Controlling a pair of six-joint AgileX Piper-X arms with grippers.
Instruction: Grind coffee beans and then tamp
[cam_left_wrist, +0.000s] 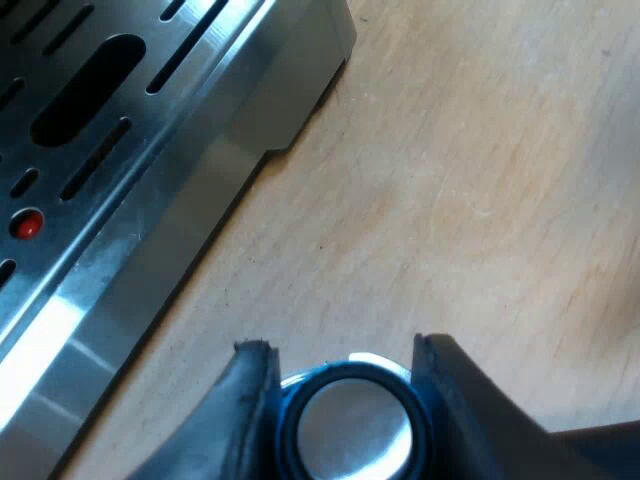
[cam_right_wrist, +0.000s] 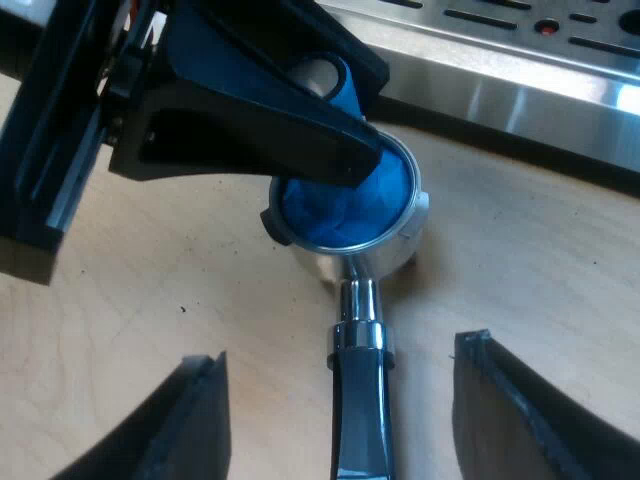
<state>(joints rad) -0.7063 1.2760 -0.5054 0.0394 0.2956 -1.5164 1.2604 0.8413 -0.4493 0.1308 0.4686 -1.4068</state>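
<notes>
Left fingers (cam_left_wrist: 462, 415) are clenched on the tamper (cam_left_wrist: 352, 428): 1 black finger each side of its round top, both touching it, silver cap facing up btwn them. Just past the fingertips lies bare wooden worktop (cam_left_wrist: 450, 200). Farther out from them is the machine (cam_left_wrist: 230, 130), its steel front edge running slantwise. Its drip tray (cam_left_wrist: 90, 110) has dark slots and 1 small red dot (cam_left_wrist: 27, 224).

Right fingers (cam_right_wrist: 195, 425) are released, spread wide, gripping nothing. The holder (cam_right_wrist: 357, 300) lies on the worktop w/ its handle running btwn the 2 fingers, approx midway and apart from both. The handle's shiny neck shows; its far end can't be seen. The holder's round metal basket sits ahead of the fingertips, open side up.

In this view the blue tamper stands in that basket, its blue base filling most of the rim. Can't tell if it's pressed fully down. The left arm's fingers reach it from above, 1 black finger crossing the basket's rim and touching the blue body. The machine's steel front runs just beyond the basket, near but apart from it, w/ the slotted tray and red dot on top.
</notes>
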